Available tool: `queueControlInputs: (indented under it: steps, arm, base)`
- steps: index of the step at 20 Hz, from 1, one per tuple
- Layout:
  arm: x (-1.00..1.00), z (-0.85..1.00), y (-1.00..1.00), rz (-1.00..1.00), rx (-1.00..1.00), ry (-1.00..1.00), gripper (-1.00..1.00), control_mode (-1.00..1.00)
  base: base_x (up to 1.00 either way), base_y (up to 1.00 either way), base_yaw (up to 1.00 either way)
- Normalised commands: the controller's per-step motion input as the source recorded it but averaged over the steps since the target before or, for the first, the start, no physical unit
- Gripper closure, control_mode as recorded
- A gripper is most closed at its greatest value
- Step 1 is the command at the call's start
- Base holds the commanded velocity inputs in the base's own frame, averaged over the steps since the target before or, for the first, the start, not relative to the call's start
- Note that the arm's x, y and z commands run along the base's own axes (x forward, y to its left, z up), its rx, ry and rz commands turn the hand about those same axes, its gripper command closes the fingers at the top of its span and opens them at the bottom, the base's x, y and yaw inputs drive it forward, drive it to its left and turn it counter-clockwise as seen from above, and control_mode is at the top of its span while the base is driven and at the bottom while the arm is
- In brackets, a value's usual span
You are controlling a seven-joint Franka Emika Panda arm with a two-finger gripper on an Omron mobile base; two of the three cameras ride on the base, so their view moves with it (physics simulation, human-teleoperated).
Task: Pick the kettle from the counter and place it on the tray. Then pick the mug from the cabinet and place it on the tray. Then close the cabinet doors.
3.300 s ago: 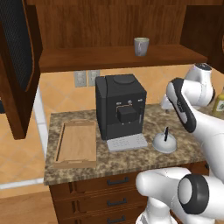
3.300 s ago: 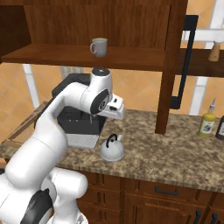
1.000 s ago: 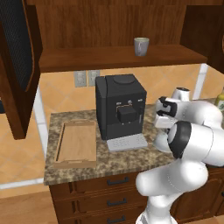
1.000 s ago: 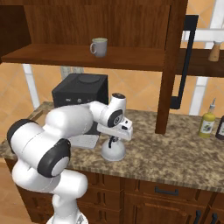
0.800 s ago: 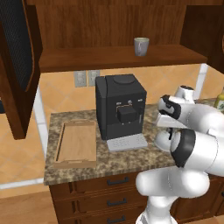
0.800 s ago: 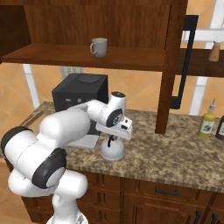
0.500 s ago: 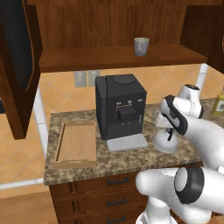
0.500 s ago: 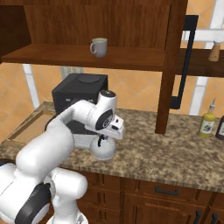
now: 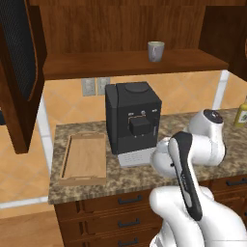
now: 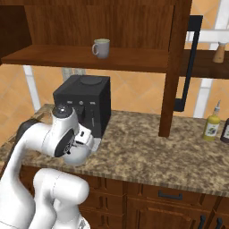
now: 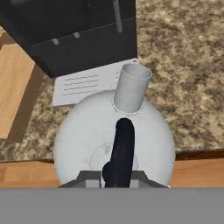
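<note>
Leftmost on the speckled brown-grey granite counter lay the shallow light-brown wooden tray, bare, with raised rims and cut-out handle ends. Just beside it to the right stood the boxy black coffee machine, and above that, on the shelf of the dark reddish-brown wall cabinet, the small grey-green mug sat upright, with the mesh-panelled cabinet doors swung open. Further right, in front of the machine's pale drip plate, the white arm's two-finger gripper was clenched on the thin black arched handle of the squat silver-grey dome kettle, grasping it from above; in the hand view the spout pointed away toward the machine, with the counter's front edge showing below the body. Whether the kettle was off the granite I could not tell. The risk, as I judged it, lay in the sideways carry to the tray: the route passed close before the coffee machine, so a low or tight swing could knock the kettle against it. Gripped by a thin handle alone, the dome might also pivot and land tilted on the tray's rim.
</note>
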Motion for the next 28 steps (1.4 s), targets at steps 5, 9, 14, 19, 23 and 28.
queueControlInputs:
  steps: [5,9,14,19,23,28]
  arm:
    - [-0.1,0.74,1.0,0.0,0.0,-0.06,1.0,-1.0]
    - [0.0,0.76,1.0,0.0,-0.04,0.0,1.0,-1.0]
    - [0.01,0.11,0.94,-0.02,-0.06,0.0,1.0,-1.0]
    - [0.44,-0.02,0.68,-0.07,0.0,0.0,1.0,-1.0]
    - [0.58,-0.09,0.51,-0.05,0.0,-0.02,1.0,-1.0]
    - [0.5,-0.28,0.52,-0.06,0.0,0.0,1.0,-1.0]
  base:
    - [0.0,0.0,0.0]
    - [0.0,0.0,0.0]
    - [0.0,0.0,0.0]
    - [0.0,0.0,0.0]
    - [0.0,0.0,0.0]
    - [0.0,0.0,0.0]
